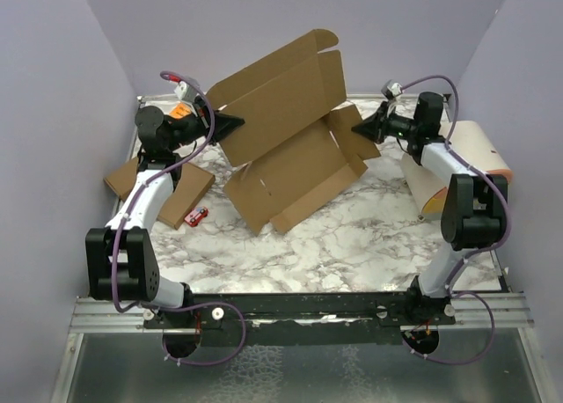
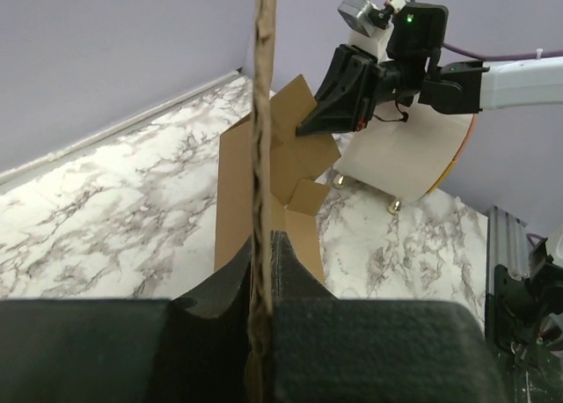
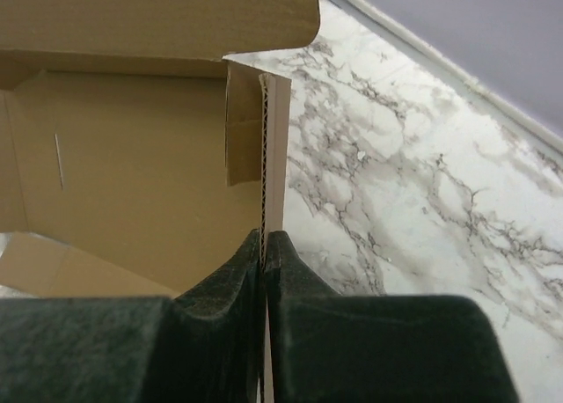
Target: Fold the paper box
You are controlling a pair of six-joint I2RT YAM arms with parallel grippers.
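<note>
- Both ends of paper box (image 1: 290,148) pinched, one tool per side.
- Left tool (image 1: 236,121): clamped fully on thin cardboard edge at left side of the box, no gap between fingers.
- Right tool (image 1: 356,130): clamped fully on edge of right side flap, corrugation visible between fingers.
- Paper box: half-open, mid tabletop (image 1: 352,245) toward far wall, big lid panel tilted up, base panel sloping down to near corner on the marble.
- Flat cardboard piece (image 1: 189,196) lying under left arm, small red object (image 1: 198,215) just beside it.
</note>
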